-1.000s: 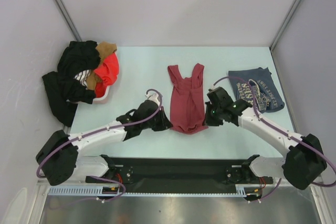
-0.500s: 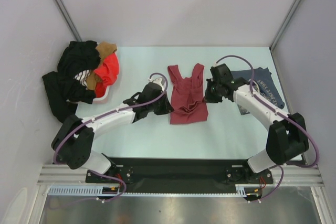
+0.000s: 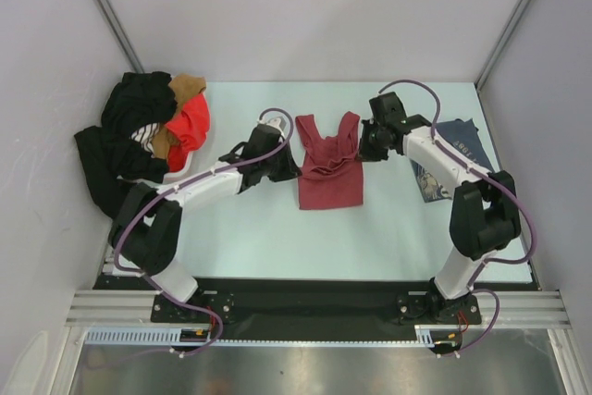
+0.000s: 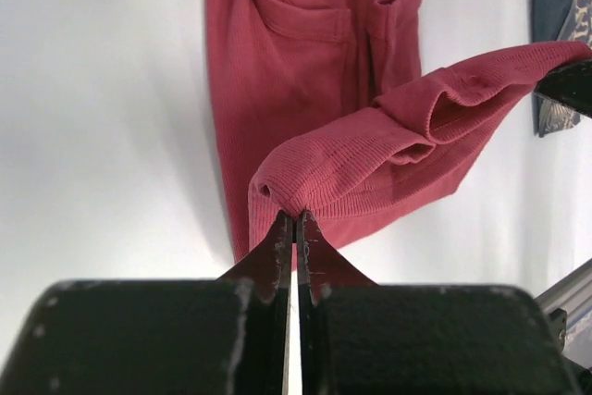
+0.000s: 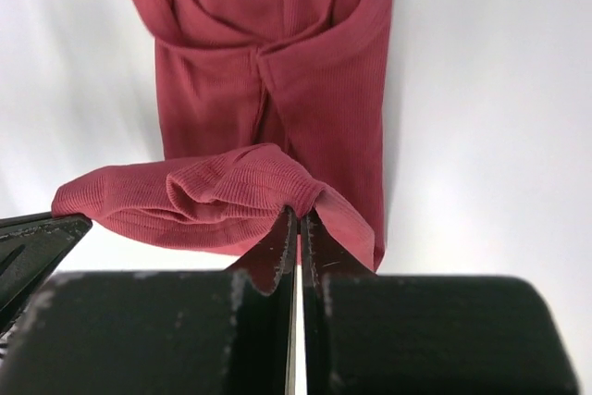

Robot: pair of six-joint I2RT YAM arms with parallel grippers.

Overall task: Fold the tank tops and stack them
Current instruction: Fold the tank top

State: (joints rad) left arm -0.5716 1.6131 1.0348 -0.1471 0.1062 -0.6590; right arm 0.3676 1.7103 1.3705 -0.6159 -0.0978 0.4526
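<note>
The maroon tank top (image 3: 330,178) lies at the table's middle, straps toward the far wall. Its lower hem is lifted and doubled back over the body. My left gripper (image 3: 292,169) is shut on the hem's left corner, pinched at the tips in the left wrist view (image 4: 296,219). My right gripper (image 3: 366,150) is shut on the right corner (image 5: 298,213). The raised hem (image 4: 407,136) sags between the two grippers above the flat body (image 5: 268,71). The blue-grey tank top (image 3: 460,141) lies at the right, partly hidden under my right arm.
A heap of black clothes (image 3: 129,127) with an orange-red garment (image 3: 191,127) sits at the far left, spilling off the table edge. Grey walls close the back and sides. A black strip (image 3: 305,298) runs along the near edge between the arm bases.
Both grippers have carried the maroon hem away from the bases toward the straps, folding the lower half over the body. Both arms have stretched out farther.
</note>
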